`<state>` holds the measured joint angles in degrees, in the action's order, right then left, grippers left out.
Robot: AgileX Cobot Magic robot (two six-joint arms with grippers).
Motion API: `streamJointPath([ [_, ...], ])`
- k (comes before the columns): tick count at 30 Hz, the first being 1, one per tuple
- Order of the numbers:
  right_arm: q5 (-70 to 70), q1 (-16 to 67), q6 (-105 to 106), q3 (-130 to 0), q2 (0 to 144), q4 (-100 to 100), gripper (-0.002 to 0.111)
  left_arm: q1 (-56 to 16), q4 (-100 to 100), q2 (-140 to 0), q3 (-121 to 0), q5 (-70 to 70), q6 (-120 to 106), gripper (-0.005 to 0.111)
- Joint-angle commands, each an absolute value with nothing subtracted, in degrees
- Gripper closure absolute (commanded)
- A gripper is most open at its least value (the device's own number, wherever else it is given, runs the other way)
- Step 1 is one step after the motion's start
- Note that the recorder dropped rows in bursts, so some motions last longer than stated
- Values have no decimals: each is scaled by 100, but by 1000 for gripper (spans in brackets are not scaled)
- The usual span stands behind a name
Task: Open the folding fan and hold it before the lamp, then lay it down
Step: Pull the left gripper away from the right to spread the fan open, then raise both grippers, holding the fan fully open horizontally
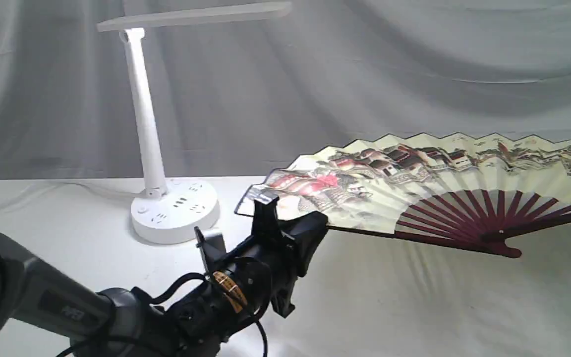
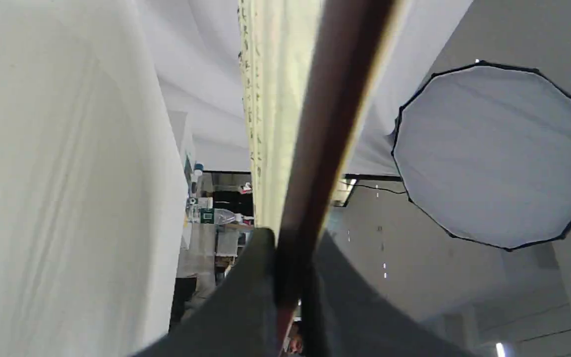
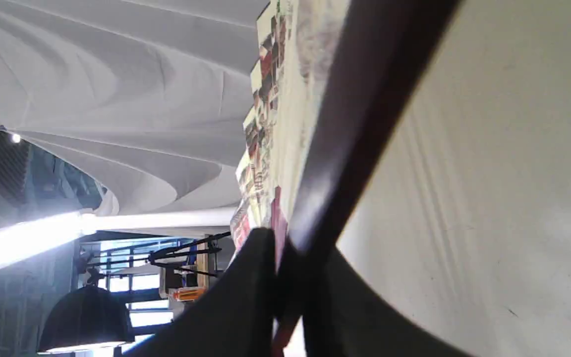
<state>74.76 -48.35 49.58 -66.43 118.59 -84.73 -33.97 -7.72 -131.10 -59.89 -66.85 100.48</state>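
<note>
The folding fan (image 1: 429,183) is spread wide open, its painted cream leaf facing the exterior view and its maroon ribs (image 1: 484,213) low over the white table. It sits to the right of the lamp (image 1: 144,114), whose round base (image 1: 174,210) stands on the table. My left gripper (image 1: 290,223) is shut on the fan's left guard, which shows as a dark stick (image 2: 315,148) between the jaws (image 2: 293,297). My right gripper (image 3: 288,297) is shut on the other guard (image 3: 360,124). In the exterior view that gripper lies past the right edge.
A white cloth covers the table (image 1: 414,307), and a grey draped backdrop (image 1: 365,74) hangs behind it. The lamp's light bar (image 1: 191,17) reaches out high above its base. A round studio softbox (image 2: 493,153) shows in the left wrist view.
</note>
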Motion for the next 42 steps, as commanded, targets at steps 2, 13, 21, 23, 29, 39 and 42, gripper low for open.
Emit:
streamJointPath([
  [2, 6996, -4767, 5261, -6678, 11818, -8493, 108, -3198, 426, -12768, -5722, -6996, 10145, 107],
  [13, 6996, -4393, 5261, -6678, 11818, -8595, 108, -3198, 789, -12292, -5148, -6996, 10145, 107],
  [21, 6996, -4378, 5249, -6678, 11818, -8706, 108, -3198, 875, -12074, -5017, -6996, 10119, 107],
  [23, 6996, -4311, 5248, -6678, 11818, -8755, 108, -3195, 959, -12038, -5017, -6996, 10003, 107],
  [29, 6996, -3990, 5248, -6678, 11818, -8980, 108, -3195, 1030, -12040, -5017, -6996, 10021, 107],
  [39, 6996, -3932, 5258, -6678, 11818, -9229, 108, -2596, 399, -11764, -4803, -6996, 10065, 107],
  [42, 6996, -3919, 5258, -6678, 11818, -9239, 108, -2486, 388, -11613, -4720, -6996, 10055, 107],
])
